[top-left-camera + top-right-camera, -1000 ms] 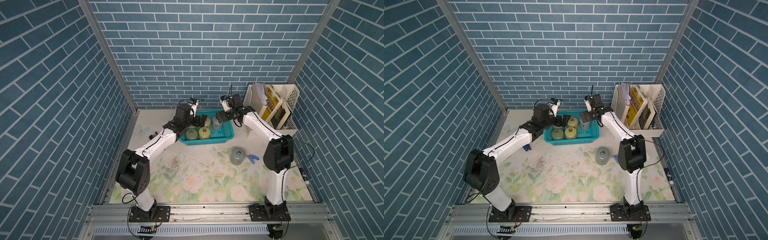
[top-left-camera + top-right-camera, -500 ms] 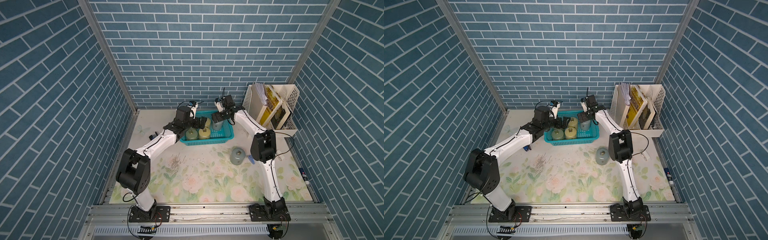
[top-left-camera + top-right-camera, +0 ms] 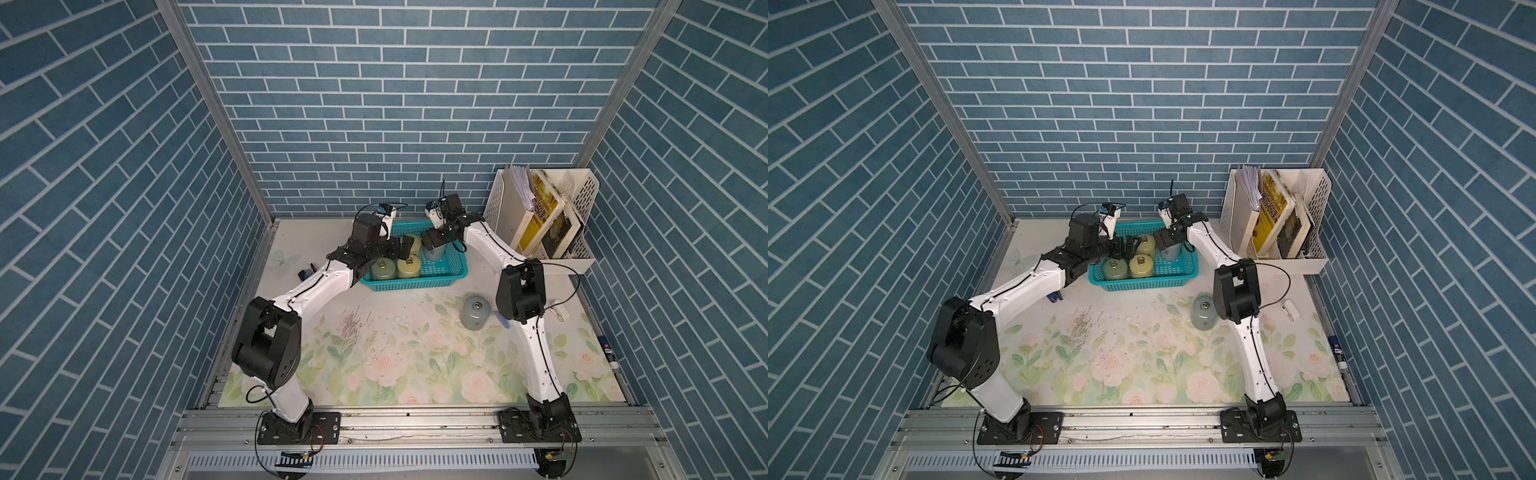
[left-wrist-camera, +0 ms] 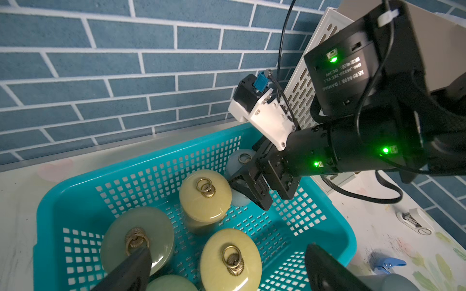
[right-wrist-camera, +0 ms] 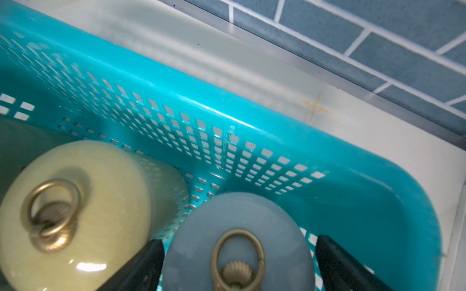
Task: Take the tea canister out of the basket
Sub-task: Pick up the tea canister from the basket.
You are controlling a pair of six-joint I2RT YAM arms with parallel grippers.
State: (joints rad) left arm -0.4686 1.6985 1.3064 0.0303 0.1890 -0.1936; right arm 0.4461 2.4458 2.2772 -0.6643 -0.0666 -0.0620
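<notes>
The teal basket (image 3: pixel 415 285) (image 3: pixel 1142 285) stands near the back wall and holds several ring-lidded tea canisters. A grey-blue tea canister (image 5: pixel 237 241) (image 4: pixel 239 157) stands in its back right corner. My right gripper (image 5: pixel 239 264) (image 3: pixel 432 242) is down over it, open, one finger on each side of the lid and a thin gap showing at one side. Beside it stands a yellow canister (image 5: pixel 75 209). My left gripper (image 4: pixel 229 269) (image 3: pixel 401 249) hangs open above another yellow canister (image 4: pixel 230 257) and a pale green one (image 4: pixel 137 236), touching neither.
A second grey-blue canister (image 3: pixel 476 311) stands on the floral mat in front of the basket, by the right arm's elbow. A white file rack (image 3: pixel 544 220) with books stands at the back right. A blue clip (image 3: pixel 503 322) and a small white object (image 3: pixel 557 313) lie nearby.
My right gripper has come down into the basket over the grey-blue canister and its fingers have drawn closer together. The left arm has barely moved.
</notes>
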